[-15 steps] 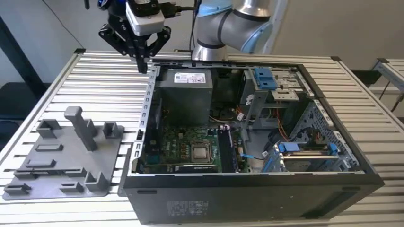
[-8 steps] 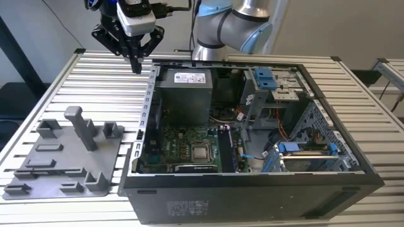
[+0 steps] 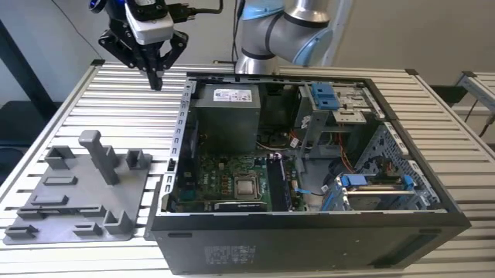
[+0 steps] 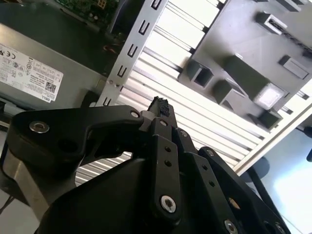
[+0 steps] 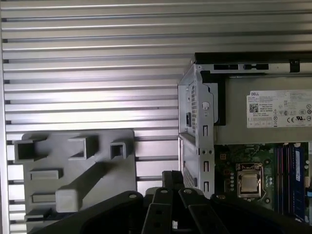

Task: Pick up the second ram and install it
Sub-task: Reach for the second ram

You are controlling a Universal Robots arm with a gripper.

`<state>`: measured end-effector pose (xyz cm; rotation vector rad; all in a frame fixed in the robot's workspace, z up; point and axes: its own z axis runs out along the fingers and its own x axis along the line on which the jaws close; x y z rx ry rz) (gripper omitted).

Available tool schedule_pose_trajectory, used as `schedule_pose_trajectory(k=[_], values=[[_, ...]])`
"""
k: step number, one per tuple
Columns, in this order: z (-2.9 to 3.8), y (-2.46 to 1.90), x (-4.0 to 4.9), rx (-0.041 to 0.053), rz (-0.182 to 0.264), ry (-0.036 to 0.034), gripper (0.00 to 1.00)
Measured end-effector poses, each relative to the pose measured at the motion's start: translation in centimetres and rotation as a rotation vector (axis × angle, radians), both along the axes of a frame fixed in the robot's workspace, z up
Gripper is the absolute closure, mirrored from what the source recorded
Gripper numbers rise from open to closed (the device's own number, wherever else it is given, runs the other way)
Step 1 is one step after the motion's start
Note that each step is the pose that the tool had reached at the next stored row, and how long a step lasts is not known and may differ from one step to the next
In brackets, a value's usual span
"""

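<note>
My gripper (image 3: 157,82) hangs above the slatted table, at the exterior view's left of the open computer case (image 3: 309,237), near its far corner. Its fingers are shut, tips together, with nothing between them; they show in both wrist views (image 4: 160,105) (image 5: 171,176). Long dark memory sticks (image 3: 276,184) (image 5: 296,180) sit in the motherboard slots beside the processor (image 3: 246,186). The second ram stands in the grey holder tray. The gripper is well apart from them.
A grey holder tray (image 3: 77,202) (image 5: 97,170) with upright posts lies on the table at the exterior view's left of the case; a memory stick stands in it. Inside the case are a grey power supply (image 3: 224,116) and blue drive-bay clips (image 3: 326,95).
</note>
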<state>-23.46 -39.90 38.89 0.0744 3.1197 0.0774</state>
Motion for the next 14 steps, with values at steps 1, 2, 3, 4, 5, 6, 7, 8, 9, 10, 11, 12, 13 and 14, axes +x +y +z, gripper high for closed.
schedule_pose_trajectory(k=[1, 2, 3, 4, 5, 6, 7, 8, 9, 10, 11, 12, 13, 14], values=[[-0.01, 0.00, -0.20, 0.0000, 0.000, 0.0000, 0.89], [-0.01, 0.00, -0.40, 0.0000, 0.000, 0.0000, 0.89], [-0.02, 0.00, -0.60, 0.0001, 0.000, 0.0000, 0.89], [-0.03, 0.00, -0.80, 0.0000, 0.001, 0.0000, 0.89], [-0.04, 0.00, -0.99, 0.0001, 0.001, 0.0000, 0.89], [-0.05, 0.00, -1.20, 0.0000, 0.002, 0.0000, 0.89], [-0.06, 0.00, -1.40, 0.0002, 0.004, 0.0000, 0.89], [-0.08, 0.00, -1.60, 0.0003, 0.006, -0.0001, 0.89], [-0.09, 0.00, -1.80, 0.0003, 0.008, -0.0001, 0.89], [-0.10, 0.00, -1.99, 0.0004, 0.010, -0.0001, 0.89], [-0.11, 0.00, -2.20, 0.0003, 0.012, 0.0000, 0.89], [-0.12, 0.00, -2.41, 0.0003, 0.013, 0.0000, 0.89], [-0.14, 0.00, -2.65, 0.0004, 0.015, -0.0001, 0.89], [-0.15, 0.00, -2.92, 0.0004, 0.016, -0.0001, 0.89]])
